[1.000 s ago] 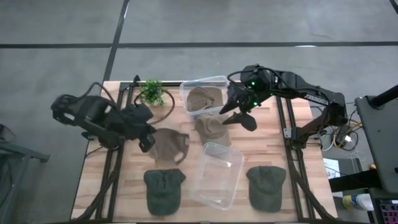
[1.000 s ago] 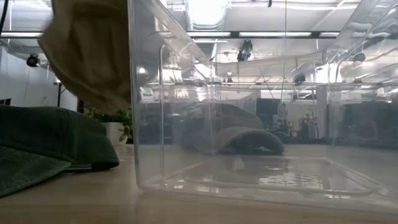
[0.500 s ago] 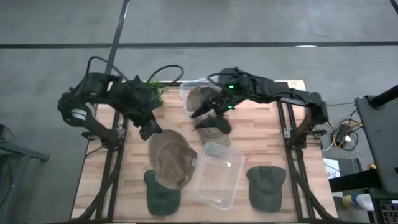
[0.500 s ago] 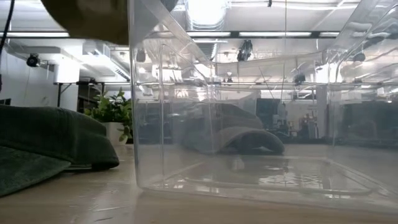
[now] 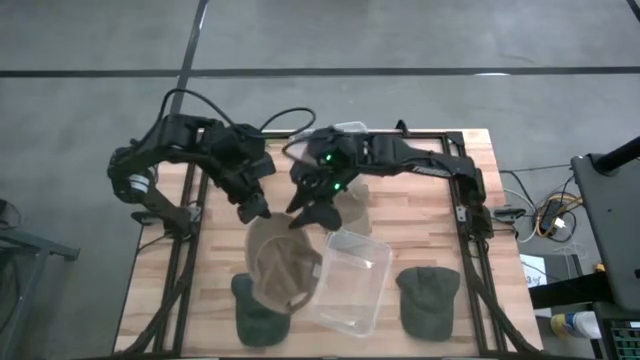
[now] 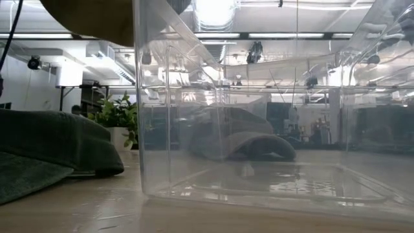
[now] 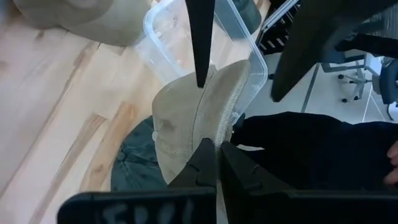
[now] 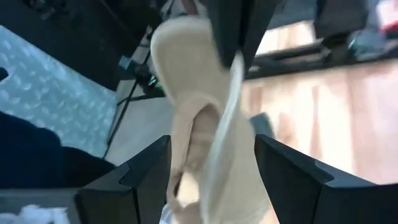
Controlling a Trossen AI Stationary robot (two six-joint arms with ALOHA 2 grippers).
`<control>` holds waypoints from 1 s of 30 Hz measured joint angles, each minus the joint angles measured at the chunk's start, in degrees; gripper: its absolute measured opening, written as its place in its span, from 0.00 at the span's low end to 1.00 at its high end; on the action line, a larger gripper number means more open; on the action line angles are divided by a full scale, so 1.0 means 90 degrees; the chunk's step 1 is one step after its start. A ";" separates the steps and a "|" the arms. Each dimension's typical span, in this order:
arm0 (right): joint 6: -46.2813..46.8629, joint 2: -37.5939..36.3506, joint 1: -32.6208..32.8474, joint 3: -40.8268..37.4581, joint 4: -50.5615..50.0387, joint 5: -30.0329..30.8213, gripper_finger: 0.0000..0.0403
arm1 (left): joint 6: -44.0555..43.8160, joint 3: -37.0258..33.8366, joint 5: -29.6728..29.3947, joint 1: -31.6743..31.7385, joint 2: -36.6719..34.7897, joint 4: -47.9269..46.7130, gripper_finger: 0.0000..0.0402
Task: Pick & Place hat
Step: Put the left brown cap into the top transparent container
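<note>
A tan hat (image 5: pixel 283 268) hangs over the table's middle, its top also showing in the low view (image 6: pixel 97 16). My left gripper (image 5: pixel 250 210) is shut on it from the far-left side. My right gripper (image 5: pixel 308 214) stands open just right of it. In the right wrist view (image 8: pixel 211 180) the hat (image 8: pixel 193 112) lies ahead between its fingers. A clear bin (image 5: pixel 350 282) sits on the table right of the hat. One green hat (image 5: pixel 252 322) lies partly under the tan hat, and another green hat (image 5: pixel 428 296) lies near the front right. My left gripper pinches the tan hat's stitched brim edge (image 7: pixel 214 138) between its two shut fingers, slanting down from the table's far-left side. The hat hangs below and ahead of the fingers, clear of the table. My right gripper: one fingertip (image 7: pixel 200 78) stands at the hat's surface; I cannot tell whether it touches.
A second tan hat (image 5: pixel 350 205) lies on the table under the right arm. A far clear bin (image 5: pixel 345 130) is mostly hidden by that arm. A small green plant (image 6: pixel 119 116) stands at the back left.
My left gripper has raised the tan hat clear of the table and carried it a little toward the right and near edge, tipping as it went. My right gripper, still open, has swung from the far bin toward the table's left, up to the hat.
</note>
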 joint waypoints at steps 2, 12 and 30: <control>0.0062 0.0042 0.0074 -0.0011 -0.0037 -0.0026 0.56 | -0.0004 0.0002 0.0021 0.0011 -0.0004 0.0001 0.00; 0.0562 0.0066 0.0161 -0.0100 0.0621 0.0026 0.50 | -0.0082 0.0007 0.0152 0.0015 0.0063 0.0367 0.00; 0.0902 -0.0024 -0.0123 -0.0098 0.0104 -0.0204 0.03 | -0.0289 0.0148 0.0075 0.0121 -0.0430 0.0350 0.23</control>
